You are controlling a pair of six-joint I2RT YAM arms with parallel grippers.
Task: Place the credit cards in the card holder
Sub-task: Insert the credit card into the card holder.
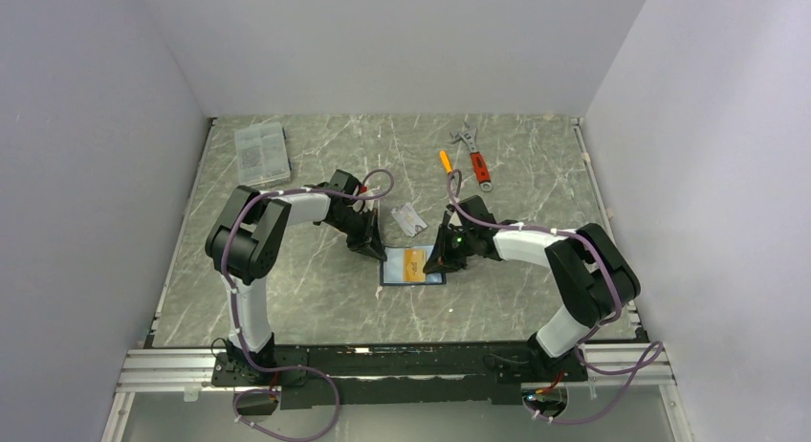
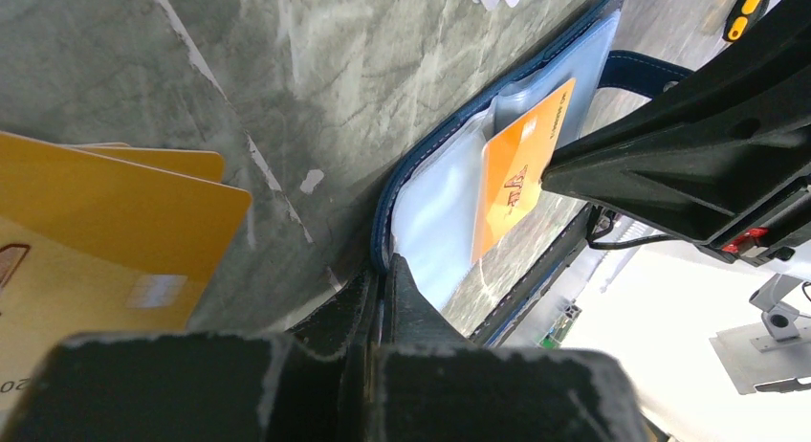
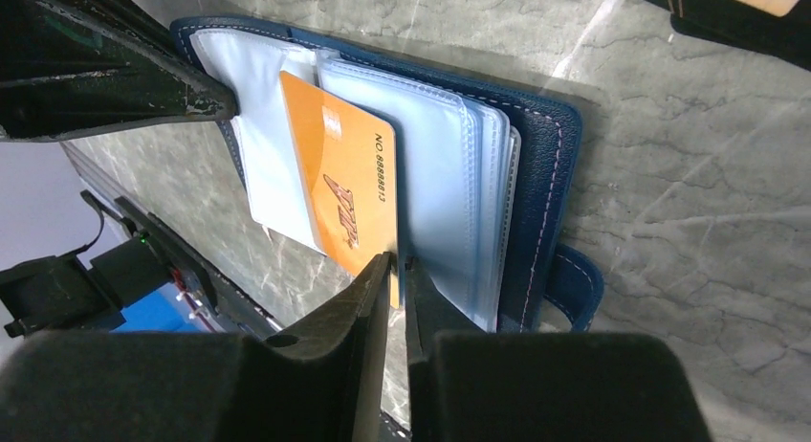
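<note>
1. While the card holder [image 1: 392, 273] is lying open on the table [image 1: 316, 298] between the two arms, its light blue inside and clear sleeves are facing up and its snap tab is sticking out on the right arm's side.
2. An orange card [image 3: 339, 184] is sitting partway in one of the clear sleeves, at a slight slant to them, with one end sticking out past the sleeve's edge.
3. The right claw [image 3: 395, 265] is gripping that sticking-out end, its fingers drawn in to a narrow slit with the card's corner between them.
4. The left claw [image 2: 383, 265] is clenched tight, and its tips are bearing on the holder's rim on the side away from the snap tab; whether any of the cover is pinched between the fingers, I cannot tell.
5. Two gold cards [image 2: 115, 232] are showing at the left of the left wrist view, apart from the holder.
6. Silvery cards [image 1: 409, 218] are lying on the table just beyond the holder.
7. Farther back, a wrench [image 1: 475, 157] with a red handle and an orange-handled screwdriver [image 1: 445, 162] are lying near each other, and a clear box [image 1: 261, 153] is resting near the far left corner.
</note>
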